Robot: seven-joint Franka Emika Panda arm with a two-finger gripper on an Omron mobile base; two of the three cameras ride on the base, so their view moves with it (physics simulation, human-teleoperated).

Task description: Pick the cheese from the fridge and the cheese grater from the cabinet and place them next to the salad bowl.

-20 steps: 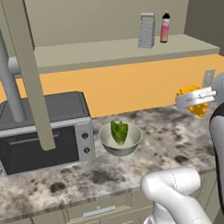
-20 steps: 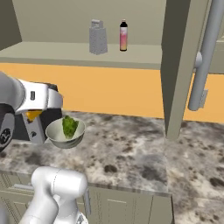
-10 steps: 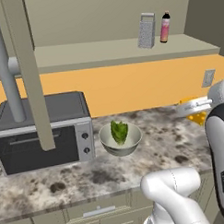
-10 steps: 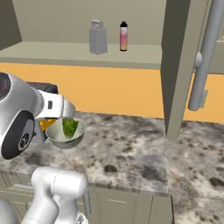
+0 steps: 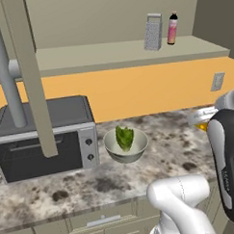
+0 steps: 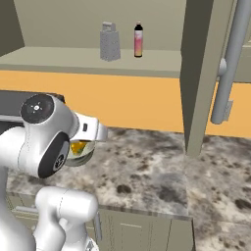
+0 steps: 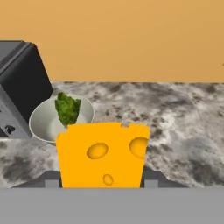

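My gripper (image 7: 101,183) is shut on the cheese (image 7: 103,154), a yellow-orange wedge with round holes, held well above the speckled counter (image 7: 175,118). The salad bowl (image 7: 48,122) with its lettuce sits ahead and left of the wedge, apart from it. From the left base view the bowl (image 5: 126,146) lies mid-counter and the cheese (image 5: 202,127) peeks out at the right behind my arm. The cheese grater (image 5: 153,32) stands upright on the open cabinet shelf (image 5: 111,54); it shows again as the grater (image 6: 110,41). The fridge is out of view.
A dark toaster oven (image 5: 42,136) stands left of the bowl. A pink bottle (image 5: 172,28) stands beside the grater. One open cabinet door (image 5: 27,70) hangs over the oven, another door (image 6: 198,73) with a long bar handle (image 6: 229,63) on the right.
My hand has come down with the cheese toward the counter, drawing nearer to the bowl. Bowl, grater and bottle have stayed put.
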